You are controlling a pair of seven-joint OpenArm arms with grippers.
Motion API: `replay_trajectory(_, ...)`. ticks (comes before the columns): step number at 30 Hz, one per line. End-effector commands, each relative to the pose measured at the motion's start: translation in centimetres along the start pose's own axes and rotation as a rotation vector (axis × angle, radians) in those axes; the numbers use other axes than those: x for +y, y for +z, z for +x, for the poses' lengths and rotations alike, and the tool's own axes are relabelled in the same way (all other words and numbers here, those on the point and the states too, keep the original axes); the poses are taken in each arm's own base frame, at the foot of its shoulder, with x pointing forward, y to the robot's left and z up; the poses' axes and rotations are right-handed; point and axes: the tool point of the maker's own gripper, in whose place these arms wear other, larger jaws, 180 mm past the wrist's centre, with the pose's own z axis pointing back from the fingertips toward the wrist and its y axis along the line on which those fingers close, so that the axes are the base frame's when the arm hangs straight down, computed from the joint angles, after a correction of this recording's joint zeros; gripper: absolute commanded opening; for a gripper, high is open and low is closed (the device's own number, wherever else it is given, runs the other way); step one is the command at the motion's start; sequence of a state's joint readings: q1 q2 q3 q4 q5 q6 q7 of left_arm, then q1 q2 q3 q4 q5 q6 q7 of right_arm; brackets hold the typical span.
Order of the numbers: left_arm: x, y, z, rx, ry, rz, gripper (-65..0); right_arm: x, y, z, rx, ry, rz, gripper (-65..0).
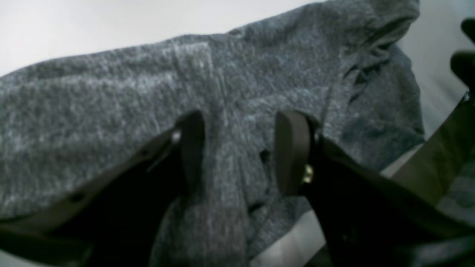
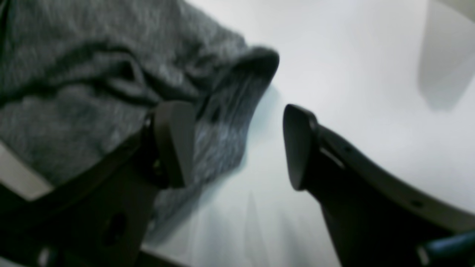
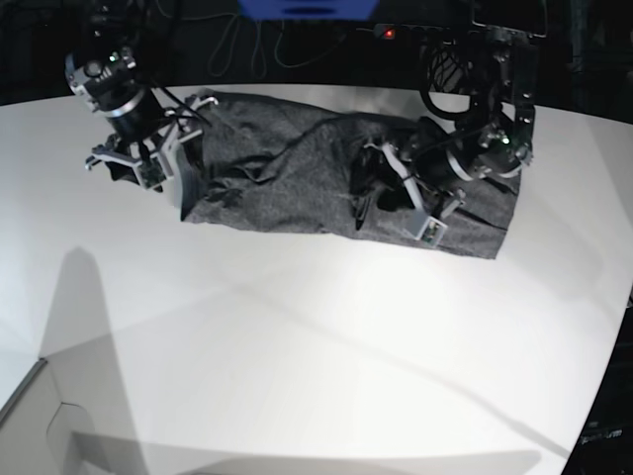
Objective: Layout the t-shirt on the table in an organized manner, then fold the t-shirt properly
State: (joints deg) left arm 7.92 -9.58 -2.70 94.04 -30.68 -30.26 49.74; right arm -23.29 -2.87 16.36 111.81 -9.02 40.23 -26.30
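Note:
The dark heather-grey t-shirt [image 3: 297,163] lies bunched in a long band across the back of the white table [image 3: 297,346]. My left gripper [image 3: 374,188] hovers low over its middle-right part. In the left wrist view the left gripper [image 1: 241,148] is open, and a raised fold of the t-shirt [image 1: 111,104] runs between its fingers. My right gripper [image 3: 178,168] is at the shirt's left end. In the right wrist view the right gripper [image 2: 235,144] is open. One finger is above the t-shirt's [image 2: 92,74] edge and the other is over bare table [image 2: 352,74].
Dark surroundings with cables and a blue object [image 3: 307,8] lie beyond the table's back edge. The curved table edge [image 3: 621,327] runs down the right. A grey panel [image 3: 30,421] sits at the lower left corner. The broad white front of the table carries only shadows.

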Motion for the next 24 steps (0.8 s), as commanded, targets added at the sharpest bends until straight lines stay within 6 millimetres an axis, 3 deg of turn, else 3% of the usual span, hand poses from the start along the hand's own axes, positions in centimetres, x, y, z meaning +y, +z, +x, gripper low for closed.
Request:
replay_trajectory(1, -0.3, 0.5, 1.9, -0.057, -0.028, -0.014, -35.3, -0.2, -0.2, 0.6, -0.026, -0.009, -0.004, -26.5)
replay_trajectory(6, 1.3, 2.2, 3.2, -0.107, -0.028, 0.044, -35.3, -0.7, -2.5, 0.0, -0.002, -0.117, -0.021, -24.0)
replay_trajectory(12, 6.0, 5.4, 3.4, -0.157, 0.036, 0.182, -35.3, -3.4, -3.3, -2.8, 0.163, -0.211, -0.086, -20.6)
replay_trajectory(17, 9.6, 8.4, 3.5, -0.205, 0.091, 0.296, -35.2, -2.6, -3.3, -2.9, 0.175, -0.277, -0.038, -20.6)
replay_trajectory(24, 11.5, 10.3, 3.4, -0.232, 0.120, 0.362, -35.1, -1.0, -3.4, -2.4, 0.156, -0.363, 0.048, -20.6)
